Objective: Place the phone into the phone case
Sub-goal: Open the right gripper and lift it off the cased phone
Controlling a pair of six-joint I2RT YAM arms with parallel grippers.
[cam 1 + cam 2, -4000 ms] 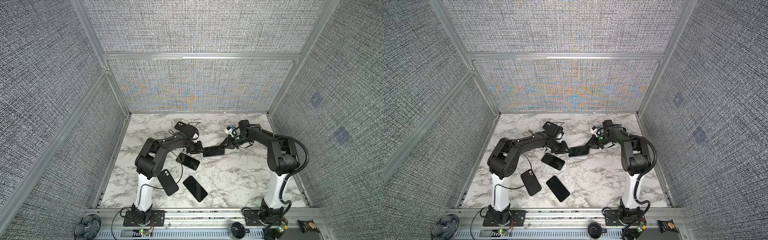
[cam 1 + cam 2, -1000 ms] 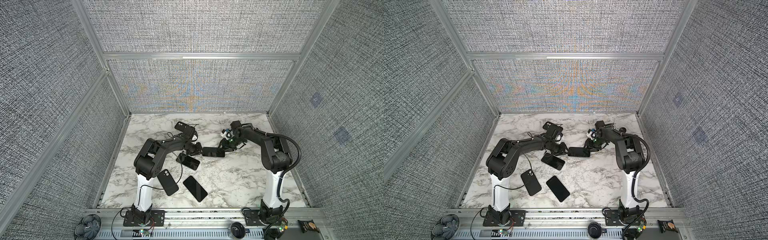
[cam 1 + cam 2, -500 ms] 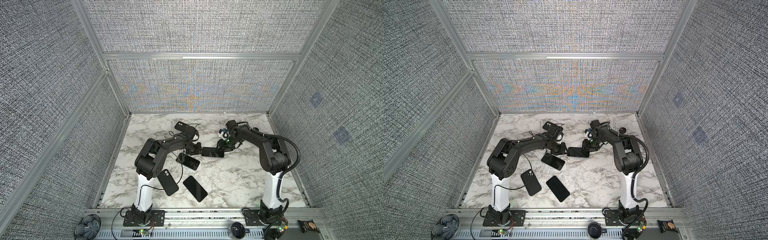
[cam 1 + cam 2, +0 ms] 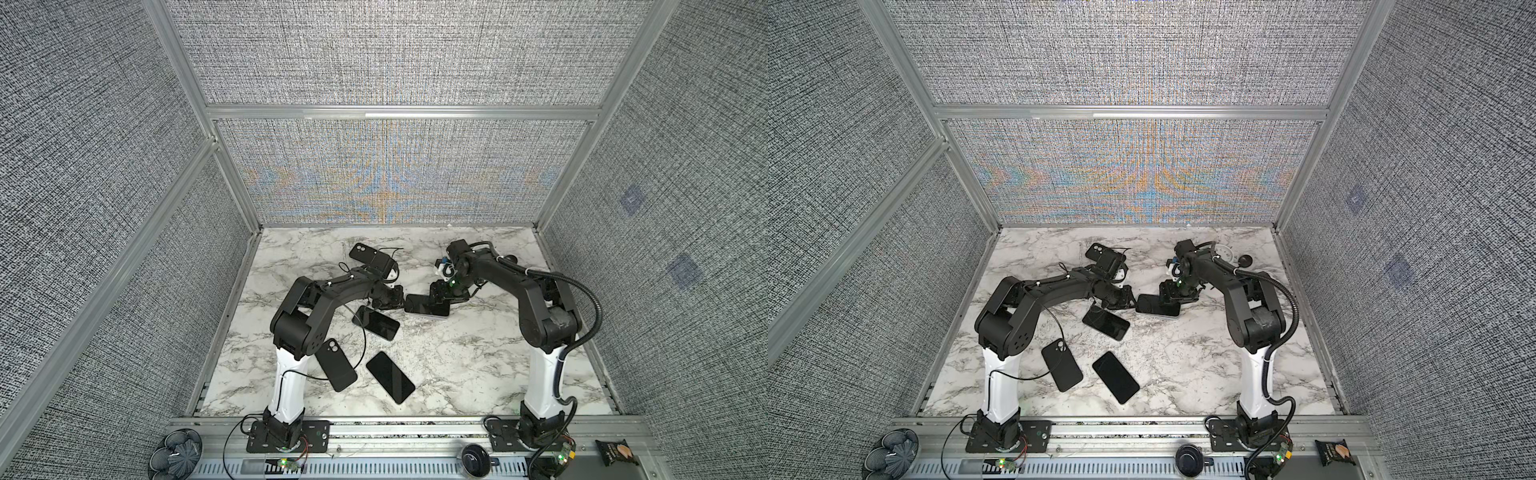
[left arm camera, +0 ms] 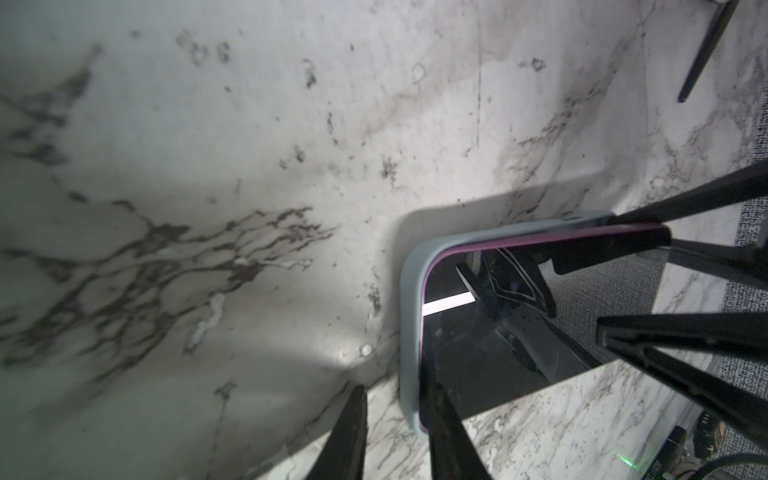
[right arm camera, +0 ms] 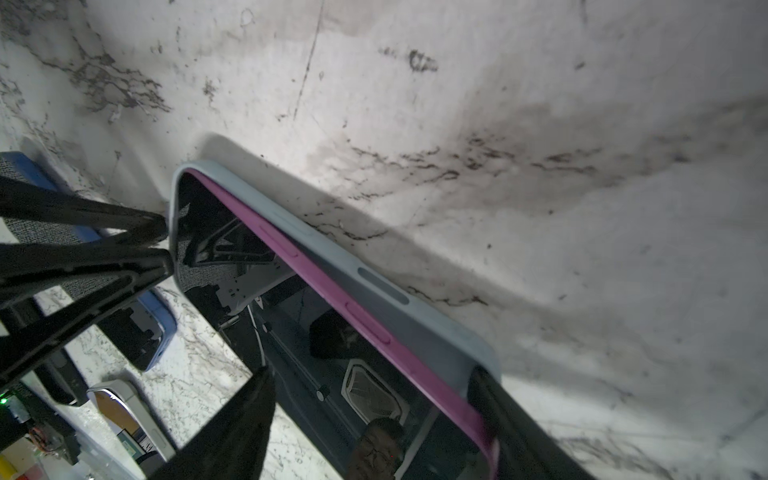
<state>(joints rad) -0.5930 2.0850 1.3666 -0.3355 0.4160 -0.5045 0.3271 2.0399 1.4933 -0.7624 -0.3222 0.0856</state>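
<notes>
Pink-edged phone (image 4: 426, 306) lies in the grey phone case (image 6: 376, 286), mid-frame in both top views. It's flat on the worktop (image 4: 457, 357), long axis running L-R w/ a slight drop to the right.

Not fully seated. In the R wrist view the button-side long edge rides proud of the case lip for most of its length. The short end by the L arm looks tucked in.

L gripper (image 4: 392, 297) is at the left short end, fingers narrowed, one over the screen and one outside the end lip. Can't tell if it's actually clamping.

R gripper (image 4: 444, 296) is at the right end, fingers spread wide across the phone's width. One touches the raised pink corner, the other looks clear.

So R arm is nearer the proud edge. My guess: next move = press down on that long side w/ L bracing the end. Risk: case skates sideways.
</notes>
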